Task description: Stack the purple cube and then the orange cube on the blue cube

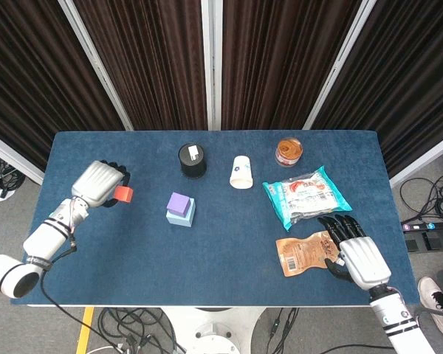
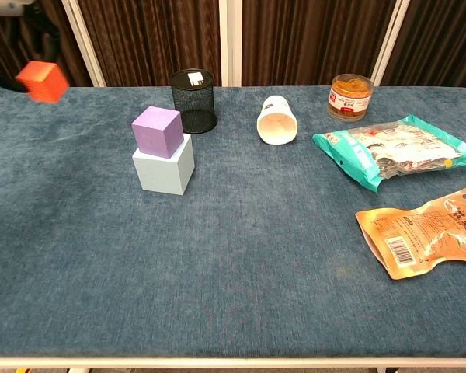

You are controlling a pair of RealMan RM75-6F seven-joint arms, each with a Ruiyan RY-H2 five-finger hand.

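The robot's left hand (image 1: 97, 184) holds the orange cube (image 1: 122, 194) above the left side of the blue-covered table (image 1: 229, 258), its fingers curled around the block with more than one orange face showing past them. In the chest view the cube hangs in the air at upper left, a little blurred, so its exact tilt is hard to read. The purple cube (image 2: 157, 131) already sits on the blue cube (image 2: 164, 162), turned slightly against it and shifted toward the back left corner. That puts the first stacking step behind and the second in hand: the carry of the orange block to the pile.

The next move appears to call for bringing the cube across to the right, squaring it over the small purple top, and letting it down gently, since a skewed base leaves little margin.

The right hand (image 1: 354, 251) hovers at the near right, fingers spread flat and holding nothing, above an orange snack packet (image 1: 304, 252). A black mesh cup (image 1: 193, 160) stands behind the stack.
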